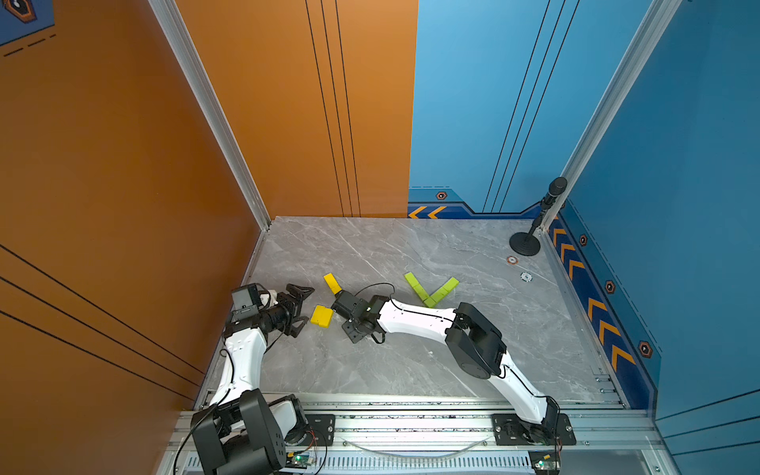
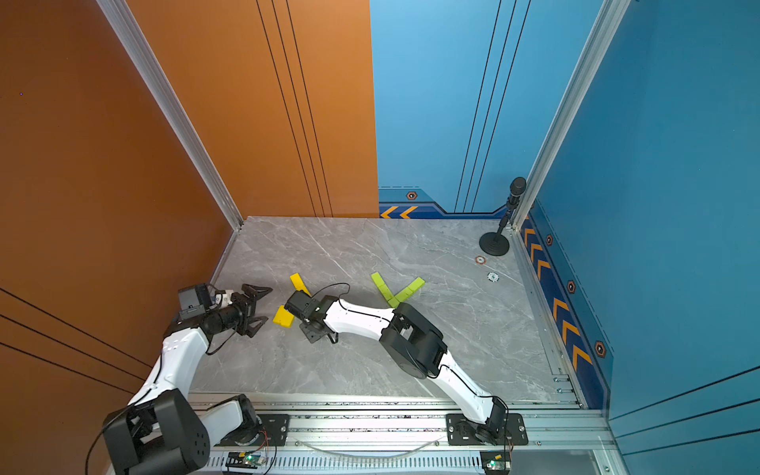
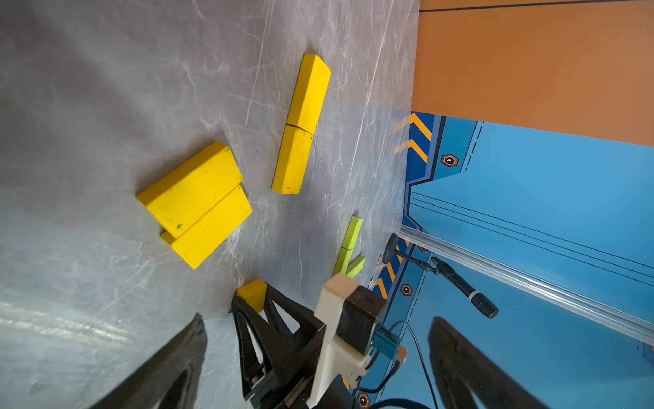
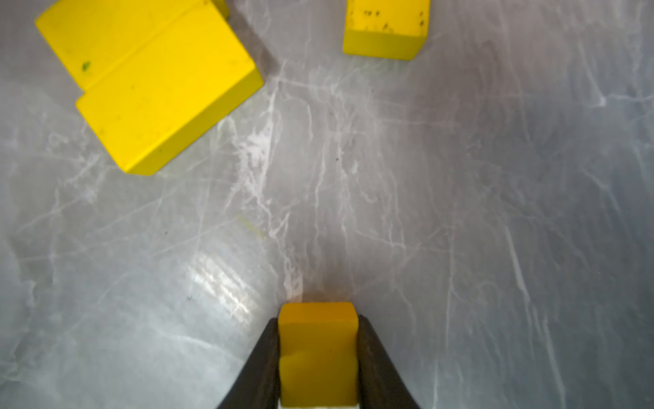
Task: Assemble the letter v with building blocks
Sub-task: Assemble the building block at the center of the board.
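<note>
Marble tabletop [image 1: 411, 362], left gripper [image 1: 308, 304] apart, right gripper [image 4: 317, 322] clamps yellow block [image 4: 317, 357], wrist views only

The table [image 1: 370, 370] is viewed from high above its front edge in both top views, facing down and backward. The paired yellow blocks [image 3: 194, 202] are shared, close up, by both wrist views.

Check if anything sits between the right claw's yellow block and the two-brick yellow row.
Nothing visible: bare table lies between the held block and the yellow row. The side-by-side yellow pair lies off to one side.
</note>
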`<state>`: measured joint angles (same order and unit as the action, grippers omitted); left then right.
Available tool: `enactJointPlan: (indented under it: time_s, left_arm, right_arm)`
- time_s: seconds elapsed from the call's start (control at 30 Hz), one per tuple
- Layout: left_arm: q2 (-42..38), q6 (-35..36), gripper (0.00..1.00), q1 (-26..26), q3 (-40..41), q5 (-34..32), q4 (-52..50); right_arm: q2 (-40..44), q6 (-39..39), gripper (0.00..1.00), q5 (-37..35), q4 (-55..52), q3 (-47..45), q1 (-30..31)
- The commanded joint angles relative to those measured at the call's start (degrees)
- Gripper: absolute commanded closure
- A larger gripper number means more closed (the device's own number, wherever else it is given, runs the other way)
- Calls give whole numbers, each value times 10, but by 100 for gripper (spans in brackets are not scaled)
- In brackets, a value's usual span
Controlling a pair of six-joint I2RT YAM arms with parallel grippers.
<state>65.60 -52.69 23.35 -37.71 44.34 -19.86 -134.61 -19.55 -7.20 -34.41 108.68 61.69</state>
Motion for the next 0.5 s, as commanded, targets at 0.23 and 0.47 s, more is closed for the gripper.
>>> enactJointPlan:
  time_s: [0.23,0.47]
  left_arm:
    - [31,31,2,0,-34,-26,42]
    - [51,45,2,-5,-29,-35,65]
  right_arm:
    - [-69,-12,68,-5,-29,87,-13]
    - [-121,11,66,-4,-50,166,-28]
